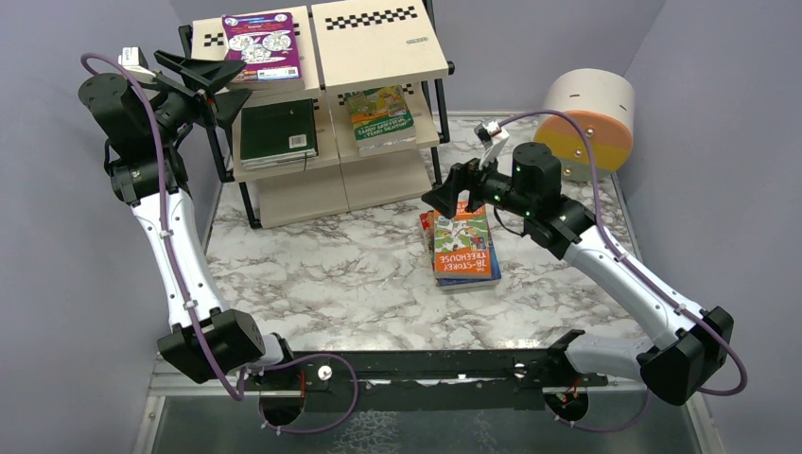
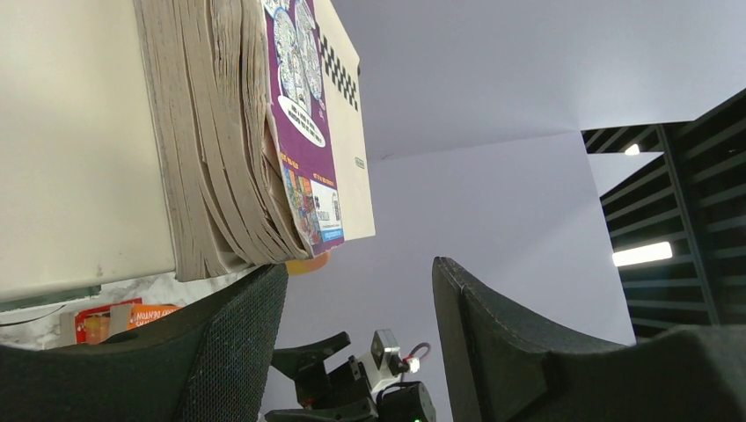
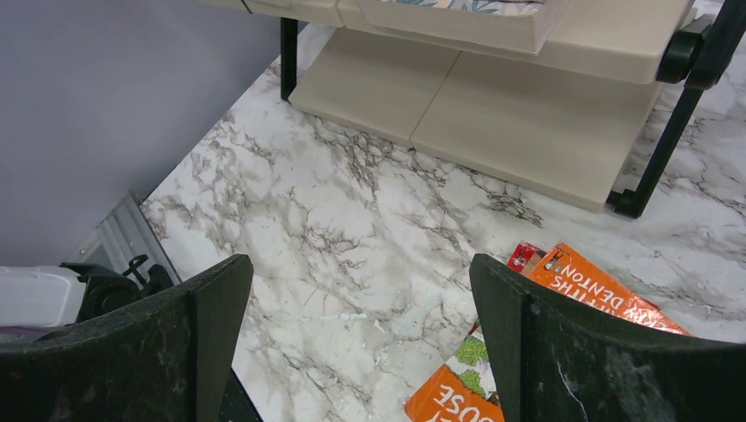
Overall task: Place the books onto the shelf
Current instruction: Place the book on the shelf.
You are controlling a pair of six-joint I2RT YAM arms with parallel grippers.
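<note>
Right hand [image 1: 452, 192], spread wide and empty, hangs over the far end of the books [image 1: 465, 251]; their length runs toward the surface's [image 1: 312, 274] near edge.

Soft, even light pours down from overhead: the marble counter [image 1: 312, 274] reads bright, with the only real shadow under the shelf [image 1: 378, 47] boards. From the left wrist, white ceiling strips [image 2: 642, 254] blow out behind dark slats [image 2: 704, 202], and the left end effector [image 2: 356, 264] looms black and soft-edged. The right wrist picture is sharp on the marble, the right end effector [image 3: 359, 259] slightly blurred up close.
</note>
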